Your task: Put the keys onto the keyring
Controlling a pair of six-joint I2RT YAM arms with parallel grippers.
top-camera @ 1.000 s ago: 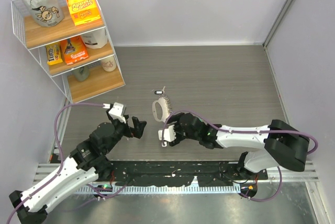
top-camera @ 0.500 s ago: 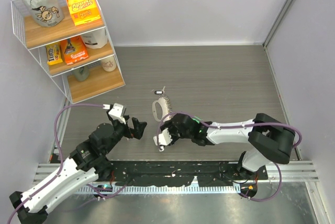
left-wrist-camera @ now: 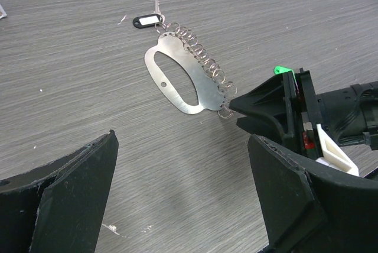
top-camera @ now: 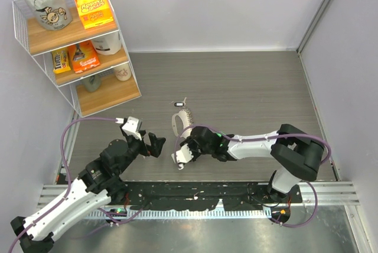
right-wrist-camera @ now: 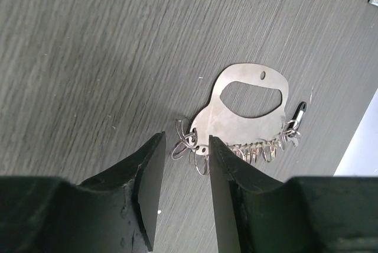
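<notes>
The keyring [top-camera: 183, 124] is a flat silvery plate with an oval hole and a row of wire rings along one edge. It lies on the table, with a black-and-white tag [left-wrist-camera: 144, 21] and a tiny silver key [left-wrist-camera: 156, 8] at its far end. It also shows in the left wrist view [left-wrist-camera: 198, 84] and the right wrist view [right-wrist-camera: 236, 124]. My right gripper [right-wrist-camera: 186, 140] hovers at its near end, jaws narrowly apart over the loose rings, nothing between them. A bright green bit [left-wrist-camera: 282, 70] shows on top of that gripper; I cannot tell if it is a key. My left gripper [left-wrist-camera: 183, 188] is wide open and empty, just left of the keyring.
A white wire shelf [top-camera: 77, 40] with snack packs stands at the back left. A metal rail [top-camera: 195, 197] runs along the near edge by the arm bases. Grey walls close the back and sides.
My right gripper has moved left and slightly forward, so its tips now sit at the keyring's near end. The left arm and the keyring have not moved.
</notes>
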